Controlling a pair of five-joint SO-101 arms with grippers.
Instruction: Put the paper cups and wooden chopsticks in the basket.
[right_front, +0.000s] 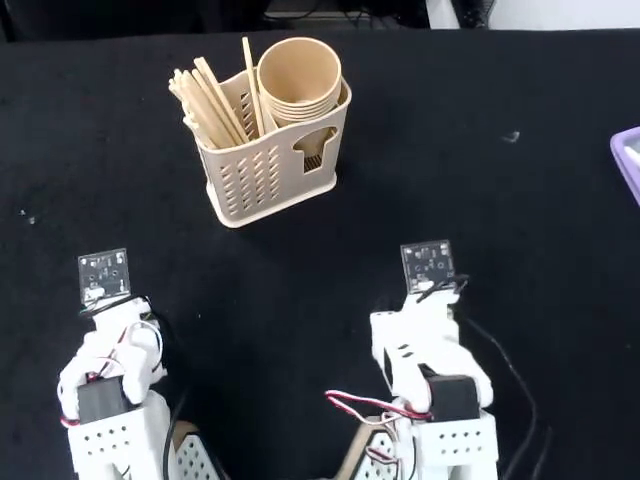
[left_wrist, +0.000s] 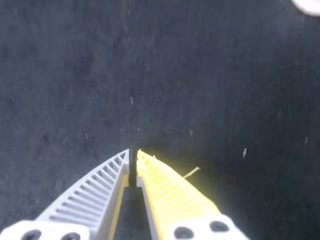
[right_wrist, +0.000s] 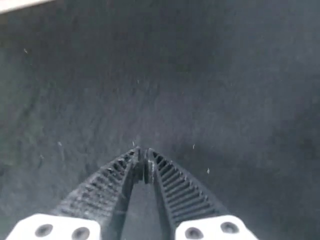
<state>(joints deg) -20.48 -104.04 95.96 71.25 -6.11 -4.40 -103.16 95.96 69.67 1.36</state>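
Observation:
A beige slotted basket (right_front: 270, 170) stands at the back of the black table, left of centre. A stack of paper cups (right_front: 298, 75) sits in its right half. Several wooden chopsticks (right_front: 212, 100) stand leaning in its left half. Both arms are folded back at the near edge, well short of the basket. My left gripper (left_wrist: 133, 156) is shut with nothing in it, its white and yellow fingertips touching above bare cloth. My right gripper (right_wrist: 145, 154) is also shut and holds nothing, its black fingertips (right_wrist: 134, 159) meeting over the cloth.
A purple tray corner (right_front: 628, 158) shows at the right edge. The left arm's body (right_front: 108, 385) and the right arm's body (right_front: 432, 375) sit at the near edge with loose wires (right_front: 360, 405) between them. Black cloth (right_front: 450, 170) covers the table.

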